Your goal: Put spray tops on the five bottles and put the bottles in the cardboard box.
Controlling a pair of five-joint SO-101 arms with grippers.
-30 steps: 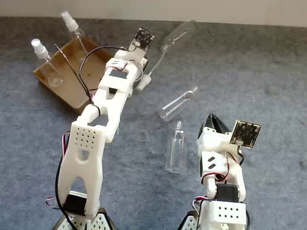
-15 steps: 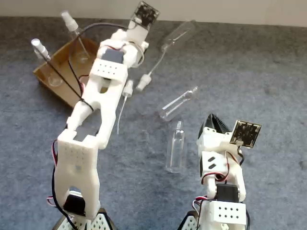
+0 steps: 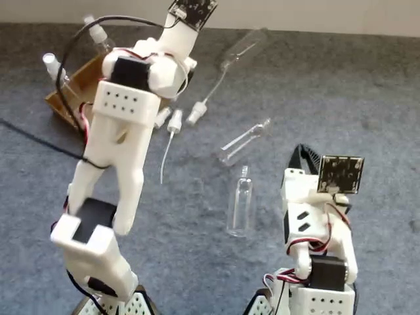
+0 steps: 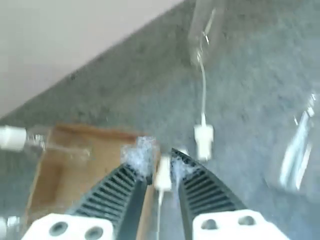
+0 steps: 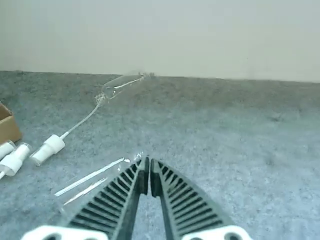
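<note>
The cardboard box [image 3: 69, 98] sits at the far left and holds two capped bottles [image 3: 98, 34] [image 3: 54, 65]. My left gripper [image 4: 159, 160] hangs open above a loose spray top [image 3: 174, 121] that lies on the carpet by the box, its tube trailing toward me. A second spray top [image 3: 195, 113] has its tube running into a bottle [image 3: 244, 46] lying farther back. Another bottle [image 3: 246, 141] lies mid-carpet, and one more [image 3: 239, 200] rests just left of my right arm. My right gripper [image 5: 149, 175] is shut on nothing, raised to the right of the lying bottle [image 5: 92, 181].
Grey carpet covers the whole work area, with a pale wall [image 5: 200, 35] along the far edge. A further white cap [image 5: 5, 148] lies next to the box corner [image 5: 7, 127]. Open carpet stretches to the right of the bottles.
My left arm has risen and swung back from the carpet, uncovering the spray top with its tube, which stayed put. The right arm has shifted slightly to the right.
</note>
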